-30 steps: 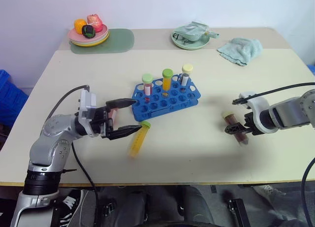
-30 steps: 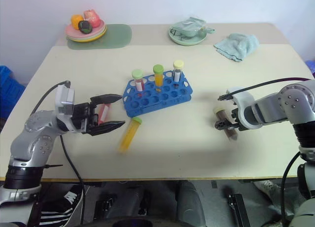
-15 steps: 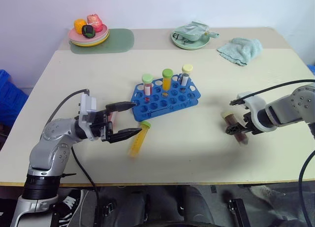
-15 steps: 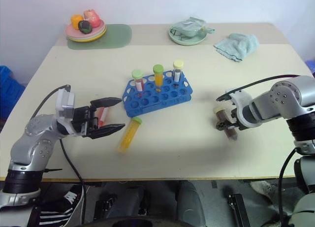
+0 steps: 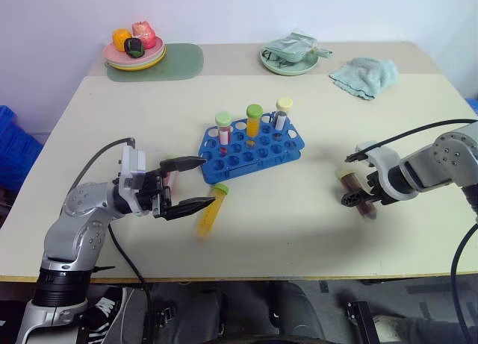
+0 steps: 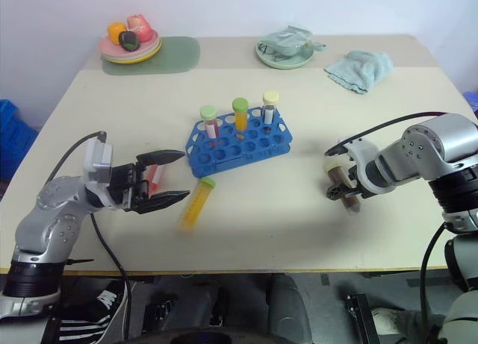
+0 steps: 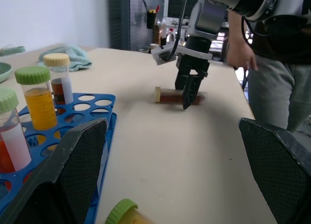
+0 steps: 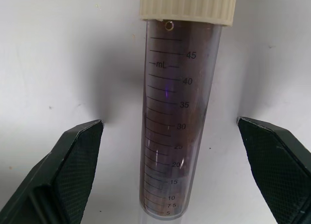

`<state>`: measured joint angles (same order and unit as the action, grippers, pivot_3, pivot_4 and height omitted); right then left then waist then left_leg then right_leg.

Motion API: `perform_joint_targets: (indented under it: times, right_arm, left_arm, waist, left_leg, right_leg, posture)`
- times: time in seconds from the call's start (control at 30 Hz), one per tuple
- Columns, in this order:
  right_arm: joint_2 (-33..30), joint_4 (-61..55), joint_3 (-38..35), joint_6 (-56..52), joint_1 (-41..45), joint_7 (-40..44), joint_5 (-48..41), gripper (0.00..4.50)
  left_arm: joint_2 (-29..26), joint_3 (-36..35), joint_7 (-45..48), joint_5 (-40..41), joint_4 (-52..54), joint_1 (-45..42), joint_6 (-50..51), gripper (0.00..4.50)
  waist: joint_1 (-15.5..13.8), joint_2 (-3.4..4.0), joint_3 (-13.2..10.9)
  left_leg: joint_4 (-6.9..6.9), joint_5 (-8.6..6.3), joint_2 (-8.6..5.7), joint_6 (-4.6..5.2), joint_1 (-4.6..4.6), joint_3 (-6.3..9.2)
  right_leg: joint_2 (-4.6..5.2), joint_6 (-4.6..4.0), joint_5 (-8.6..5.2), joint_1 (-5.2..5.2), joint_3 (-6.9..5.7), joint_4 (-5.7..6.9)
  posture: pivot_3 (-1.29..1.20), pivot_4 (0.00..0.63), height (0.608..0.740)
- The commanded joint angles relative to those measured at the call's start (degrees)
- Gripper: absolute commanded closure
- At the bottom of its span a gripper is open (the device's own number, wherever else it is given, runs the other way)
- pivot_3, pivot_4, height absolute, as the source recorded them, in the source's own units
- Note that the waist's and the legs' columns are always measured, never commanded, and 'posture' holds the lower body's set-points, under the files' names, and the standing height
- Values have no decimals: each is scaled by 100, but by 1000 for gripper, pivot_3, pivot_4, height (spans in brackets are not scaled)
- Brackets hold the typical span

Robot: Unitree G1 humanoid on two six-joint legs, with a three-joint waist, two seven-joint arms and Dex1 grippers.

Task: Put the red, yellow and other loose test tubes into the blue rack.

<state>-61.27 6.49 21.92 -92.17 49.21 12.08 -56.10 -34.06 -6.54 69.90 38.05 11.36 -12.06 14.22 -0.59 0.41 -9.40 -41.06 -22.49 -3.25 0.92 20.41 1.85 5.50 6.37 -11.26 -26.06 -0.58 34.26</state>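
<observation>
Right claw (image 8: 167,156): pointed down over a brown tube (image 8: 176,112) with a cream cap, lying flat on the worktop (image 5: 299,224); its fingers stand spread on either side of the tube, clear of it, nothing gripped. Left claw (image 5: 193,183): released, fingers wide apart, held roughly level above the worktop and pointing toward the rack, empty. Just beyond its tips lies a yellow tube (image 5: 210,210) with a green cap, loose on the worktop close to the near edge of the blue rack (image 5: 254,148). The rack sits mid-worktop and holds 3 upright tubes along its far row. A plate of toy food (image 5: 135,49), a green dish (image 5: 290,57) and a pale cloth (image 5: 365,75) lie at the far edge.
</observation>
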Motion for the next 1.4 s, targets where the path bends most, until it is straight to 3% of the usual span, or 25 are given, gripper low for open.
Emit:
perform_joint_targets:
  times: [0.03,0.1,0.37,0.47,0.5,0.8,1.0,1.2,1.3,1.4]
  right_arm:
    - [67,-110,-100,-33,24,95,111,1260]
    - [74,-140,-110,-33,14,139,149,2246]
    - [57,-184,-151,-33,16,300,242,2246]
    - [-6,-269,-99,-33,10,384,232,3044]
    - [-8,-269,-96,-33,18,399,241,3519]
    - [42,-390,-88,-33,81,578,403,3712]
    - [429,-739,-1360,-21,72,729,365,3712]
    - [735,-2155,-3287,349,-1179,794,168,3712]
    - [1458,-3015,-4294,1731,-2027,664,407,3712]
    - [2182,-3488,-4602,2932,-2601,645,712,3712]
  left_arm:
    - [-25,-169,11,103,110,-1,-108,0]
    - [-18,-168,6,99,107,4,-117,0]
    - [10,-136,4,73,59,-34,-145,0]
    - [25,-125,1,74,46,-55,-152,0]
    - [28,-120,6,66,38,-60,-160,0]
    - [41,-100,-13,50,24,-44,-212,0]
    - [18,-138,-17,61,55,13,-220,0]
    - [-87,-241,112,83,-117,-96,-229,0]
    - [-151,-266,252,46,-423,-377,-251,0]
    - [-161,-254,389,-30,-826,-717,-332,0]
  waist:
    - [1,0,0]
    - [4,0,0]
    - [4,0,0]
    - [4,0,0]
    - [3,0,0]
    - [-1,0,0]
    - [10,4,0]
    - [-29,-6,6]
    - [-15,-4,6]
    - [-4,-4,7]
  left_leg:
    - [0,0,0,0,0,0]
    - [1,0,1,0,0,0]
    - [1,0,1,0,0,0]
    - [1,0,1,0,0,0]
    - [1,0,1,0,0,0]
    - [1,0,0,0,1,0]
    - [2,0,1,0,4,-4]
    - [2,0,-1,0,12,4]
    - [-4,0,-2,0,1,3]
    - [-3,2,0,-4,-6,1]
  right_leg:
    - [0,0,0,0,0,0]
    - [-1,0,0,-1,0,0]
    - [-1,0,0,-1,0,0]
    - [-1,0,0,-1,0,0]
    - [-1,0,0,-1,0,0]
    - [0,0,0,-1,0,0]
    - [0,0,1,-10,1,3]
    - [2,0,1,-7,-6,-1]
    - [1,1,1,5,-6,1]
    - [-5,3,2,3,-2,13]
  posture:
    - [0,150,740]
    - [0,150,740]
    - [0,150,740]
    - [0,150,740]
    - [0,150,740]
    - [0,150,740]
    - [0,150,740]
    - [0,150,740]
    - [0,150,740]
    - [0,150,740]
